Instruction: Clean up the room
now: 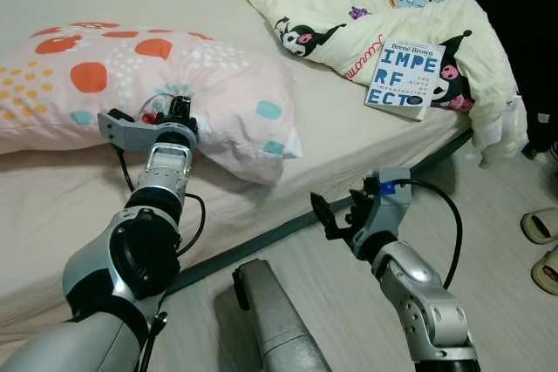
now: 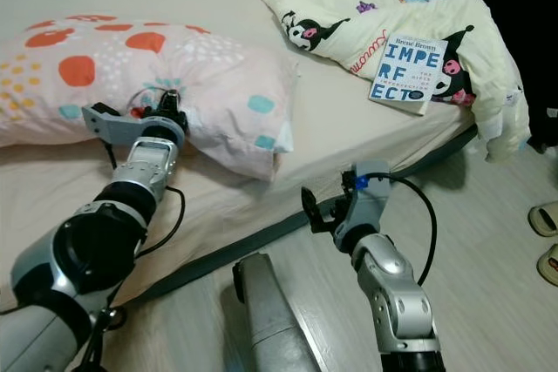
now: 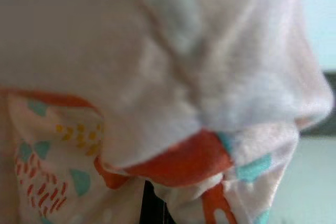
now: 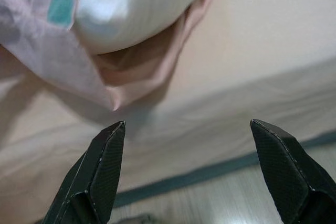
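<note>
Two grippers work at the bed's (image 1: 366, 141) near edge.
Left gripper (image 1: 171, 113) is buried in the front face of the spotted pillow (image 1: 131, 76), fabric bunched around it; whether its fingers have closed I cannot tell. Right gripper (image 4: 191, 169) hangs spread wide and empty over the floor (image 1: 488, 259) just off that edge. Book (image 1: 403, 76) lies on the blanket (image 1: 366, 2) at the far corner.
</note>
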### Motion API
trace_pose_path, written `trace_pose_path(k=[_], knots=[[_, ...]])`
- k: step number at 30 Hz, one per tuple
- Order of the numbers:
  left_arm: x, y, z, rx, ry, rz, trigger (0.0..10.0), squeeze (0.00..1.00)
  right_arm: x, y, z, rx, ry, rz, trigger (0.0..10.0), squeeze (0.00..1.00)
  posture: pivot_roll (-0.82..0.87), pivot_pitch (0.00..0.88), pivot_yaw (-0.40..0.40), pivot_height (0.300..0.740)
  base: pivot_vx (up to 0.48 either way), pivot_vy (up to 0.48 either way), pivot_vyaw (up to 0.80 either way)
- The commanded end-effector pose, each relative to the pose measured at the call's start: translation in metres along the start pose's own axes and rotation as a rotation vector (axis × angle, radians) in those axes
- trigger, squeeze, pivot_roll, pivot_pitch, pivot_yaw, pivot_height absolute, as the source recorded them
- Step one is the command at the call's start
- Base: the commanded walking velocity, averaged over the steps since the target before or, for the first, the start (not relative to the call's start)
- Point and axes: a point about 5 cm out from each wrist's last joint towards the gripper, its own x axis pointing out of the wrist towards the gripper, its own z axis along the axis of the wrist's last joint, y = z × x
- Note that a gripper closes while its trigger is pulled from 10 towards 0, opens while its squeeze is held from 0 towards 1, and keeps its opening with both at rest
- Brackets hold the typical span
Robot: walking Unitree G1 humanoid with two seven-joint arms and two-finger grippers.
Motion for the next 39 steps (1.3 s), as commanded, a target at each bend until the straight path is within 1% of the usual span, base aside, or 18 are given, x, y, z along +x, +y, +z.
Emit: trace_pose_path(k=[1,2,5,9,10,11,12,14,19,20,21,22,23,25,28,34,38,39], knots=[[0.005,-0.018,-0.012,0.015,0.052,-0.088,0.0,0.00,-0.002,-0.002,-0.007,0.014,0.019,-0.006,10.0,0.00,-0.47,0.235,-0.068,0.300,0.000,0.000,0.00],[0.011,-0.042,-0.019,0.124,0.110,-0.194,0.0,0.00,0.006,0.000,-0.006,0.016,0.008,0.001,10.0,0.00,-0.44,0.204,-0.051,0.300,0.000,0.000,0.00],[0.018,-0.067,-0.011,0.265,0.119,-0.288,0.0,0.00,0.012,0.002,-0.003,0.018,-0.011,0.007,10.0,0.00,-0.43,0.193,-0.042,0.300,0.000,0.000,0.00],[0.020,-0.072,-0.009,0.294,0.117,-0.306,0.0,0.00,0.013,0.003,-0.003,0.018,-0.015,0.008,10.0,0.00,-0.43,0.193,-0.042,0.300,0.000,0.000,0.00],[0.027,-0.105,0.015,0.577,0.093,-0.426,0.0,0.00,0.018,0.003,0.000,0.024,-0.034,0.009,10.0,0.00,-0.39,0.154,-0.017,0.300,0.000,0.000,0.00],[0.029,-0.118,0.024,0.709,0.083,-0.476,0.0,0.00,0.020,0.003,0.001,0.026,-0.040,0.009,10.0,0.00,-0.39,0.154,-0.017,0.300,0.000,0.000,0.00],[0.029,-0.118,0.024,0.709,0.083,-0.476,0.0,0.00,0.020,0.003,0.001,0.026,-0.040,0.009,10.0,0.00,-0.39,0.154,-0.017,0.300,0.000,0.000,0.00],[0.030,-0.138,0.039,0.928,0.070,-0.552,0.0,0.00,0.023,0.003,0.002,0.031,-0.052,0.008,10.0,0.00,-0.36,0.123,-0.001,0.300,0.000,0.000,0.00],[0.028,-0.149,0.048,1.175,0.121,-0.651,0.0,0.00,0.029,0.002,0.004,0.036,-0.065,0.003,10.0,0.00,-0.34,0.108,0.012,0.300,0.000,0.000,0.00],[0.026,-0.144,0.046,1.346,0.180,-0.687,0.0,0.00,0.031,0.001,0.005,0.037,-0.071,0.001,10.0,0.00,-0.33,0.104,0.016,0.300,0.000,0.000,0.00],[0.026,-0.144,0.046,1.346,0.180,-0.687,0.0,0.00,0.031,0.001,0.005,0.037,-0.071,0.001,10.0,0.00,-0.33,0.104,0.016,0.300,0.000,0.000,0.00],[0.025,-0.138,0.044,1.445,0.226,-0.705,0.0,0.00,0.032,0.001,0.005,0.036,-0.074,0.000,10.0,0.00,-0.33,0.104,0.016,0.300,0.000,0.000,0.00],[0.021,-0.116,0.036,1.620,0.328,-0.702,0.0,0.00,0.035,0.002,0.005,0.039,-0.080,0.000,10.0,0.00,-0.32,0.096,0.027,0.300,0.000,0.000,0.00],[0.021,-0.116,0.036,1.620,0.328,-0.702,0.0,0.00,0.035,0.002,0.005,0.039,-0.080,0.000,10.0,0.00,-0.32,0.096,0.027,0.300,0.000,0.000,0.00],[-0.001,-0.030,0.034,1.994,0.649,-0.628,0.0,0.00,0.038,0.003,0.004,0.039,-0.087,-0.005,10.0,0.00,-0.31,0.090,0.026,0.300,0.000,0.000,0.00],[-0.008,0.004,0.064,2.143,0.655,-0.400,0.0,0.00,0.039,0.002,0.006,0.057,-0.113,0.033,10.0,0.00,-0.29,0.089,0.026,0.315,0.000,0.000,0.00],[-0.009,0.009,0.068,2.112,0.632,-0.353,0.0,0.00,0.040,0.002,0.007,0.064,-0.123,0.033,10.0,0.00,-0.28,0.087,0.027,0.320,0.000,0.000,0.00],[-0.014,0.025,0.068,1.870,0.554,-0.214,6.7,0.00,0.041,0.000,0.014,0.067,-0.149,0.030,10.0,0.00,-0.27,0.086,0.027,0.330,0.000,0.000,0.00]])
